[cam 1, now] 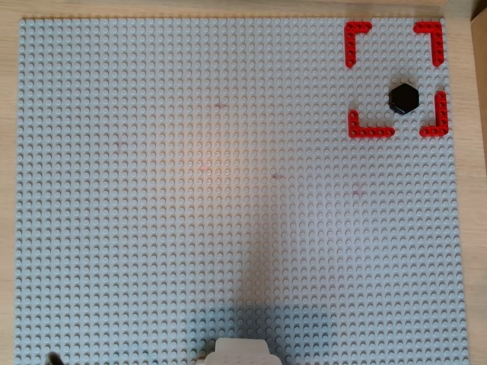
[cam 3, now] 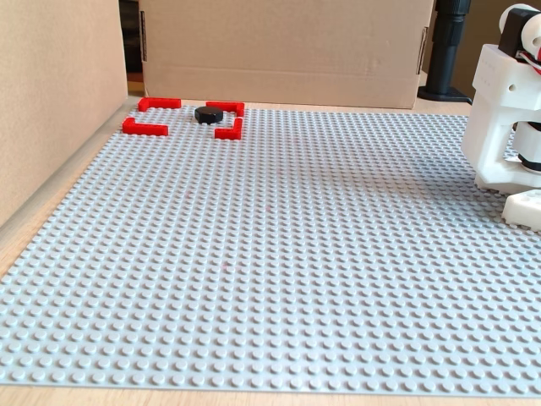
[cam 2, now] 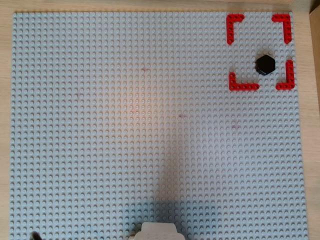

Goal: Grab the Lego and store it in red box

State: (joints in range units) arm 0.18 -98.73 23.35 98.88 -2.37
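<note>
The small black hexagonal Lego piece (cam 1: pixel 404 98) sits flat inside the square of red corner brackets (cam 1: pixel 358 34), near its right side in both overhead views, looking stored. Only the white arm base (cam 3: pixel 507 110) shows; the gripper's out of view, opening unknowable.

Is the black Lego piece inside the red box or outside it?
Inside. In both overhead views the Lego lies within the red box, near the right-hand brackets, flat on the studs.

Black Lego (cam 1: pixel 404 98); red box (cam 1: pixel 370 133) (grey studs).
</note>
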